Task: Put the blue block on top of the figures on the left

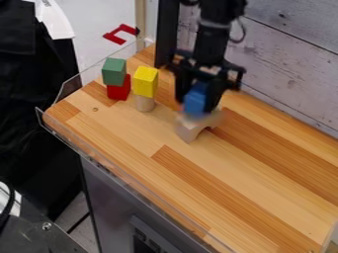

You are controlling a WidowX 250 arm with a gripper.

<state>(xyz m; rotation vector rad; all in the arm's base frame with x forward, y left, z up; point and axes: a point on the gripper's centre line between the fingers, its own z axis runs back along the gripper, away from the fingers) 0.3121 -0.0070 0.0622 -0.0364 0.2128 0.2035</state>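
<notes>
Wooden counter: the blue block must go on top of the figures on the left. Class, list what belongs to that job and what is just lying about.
Part of the job:
- blue block, in the gripper
- green block on red block
- yellow block on pale cylinder

Just lying about:
- pale arched block
- red bracket-shaped piece

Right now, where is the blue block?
In the camera view, the blue block is in the hand, right of the yellow block, over the pale arched block.
</notes>
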